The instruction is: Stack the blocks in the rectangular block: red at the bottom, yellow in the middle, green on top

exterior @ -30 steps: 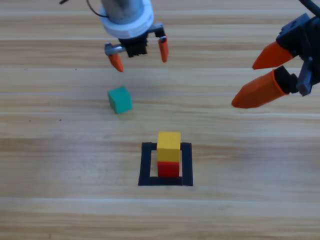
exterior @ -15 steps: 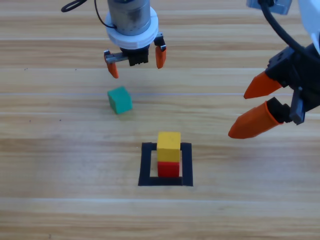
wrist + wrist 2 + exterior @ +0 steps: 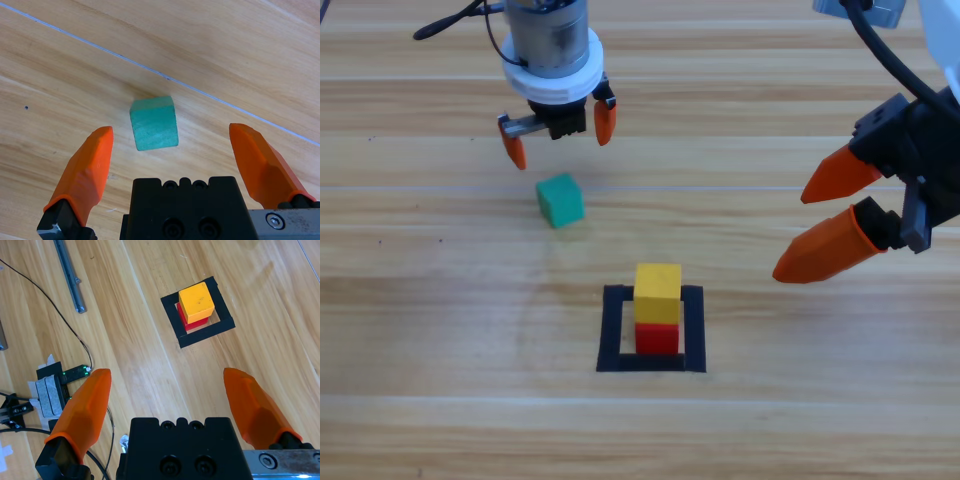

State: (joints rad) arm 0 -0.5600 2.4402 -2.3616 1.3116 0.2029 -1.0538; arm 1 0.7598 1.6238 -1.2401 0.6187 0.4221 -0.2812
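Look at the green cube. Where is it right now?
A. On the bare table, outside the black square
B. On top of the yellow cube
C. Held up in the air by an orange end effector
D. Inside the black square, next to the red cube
A. The green cube lies alone on the table, away from the black square, and the left end effector is open near it, not touching.

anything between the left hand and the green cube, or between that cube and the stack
Nothing visible. The left hand is open just above the green cube, with bare table between. The wood from the cube to the yellow cube on the red cube is clear.
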